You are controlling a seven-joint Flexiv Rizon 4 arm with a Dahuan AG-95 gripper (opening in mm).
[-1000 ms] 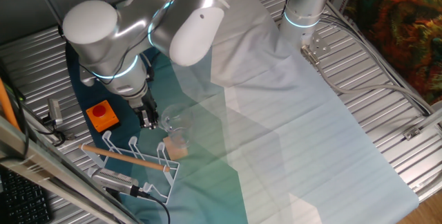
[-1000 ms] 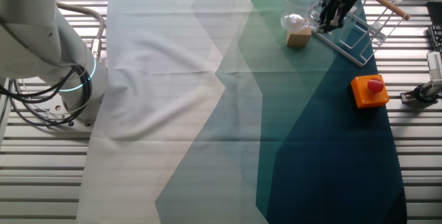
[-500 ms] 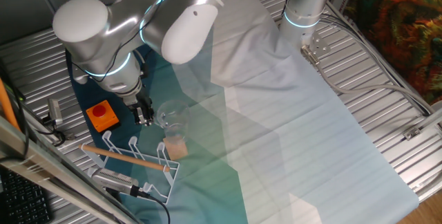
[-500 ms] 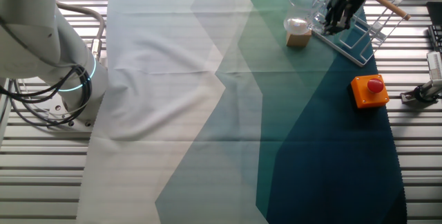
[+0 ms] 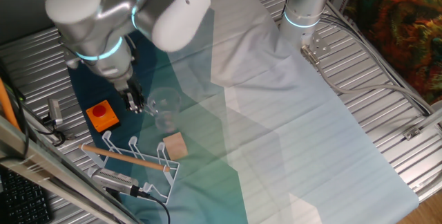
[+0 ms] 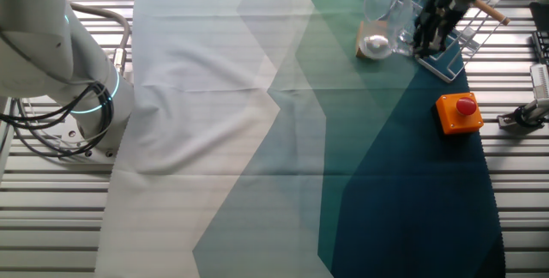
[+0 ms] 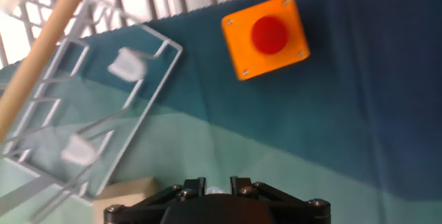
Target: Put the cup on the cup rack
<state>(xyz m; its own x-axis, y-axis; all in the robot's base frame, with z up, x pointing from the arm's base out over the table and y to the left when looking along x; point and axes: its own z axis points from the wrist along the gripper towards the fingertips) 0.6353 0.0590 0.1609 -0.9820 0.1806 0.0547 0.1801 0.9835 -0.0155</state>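
Observation:
My gripper (image 5: pixel 135 101) is shut on the handle of the transparent cup (image 5: pixel 164 106) and holds it in the air above the cloth, beside the orange box. In the other fixed view the cup (image 6: pixel 388 19) hangs left of the gripper (image 6: pixel 429 31), over the tan block. The white wire cup rack (image 5: pixel 131 156) with its wooden rod lies at the table's near-left edge, apart from the cup. It also shows in the other fixed view (image 6: pixel 455 45) and the hand view (image 7: pixel 103 113). In the hand view the gripper (image 7: pixel 214 186) shows only a pale glint of the cup between its jaws.
An orange box with a red button (image 5: pixel 102 115) sits left of the gripper, also seen in the hand view (image 7: pixel 266 36). A tan wooden block (image 5: pixel 175 145) lies on the cloth next to the rack. Cables and a metal fixture lie at the left table edge.
The gripper has risen with the cup and moved away from the tan block, toward the orange box. The block now stands alone on the cloth.

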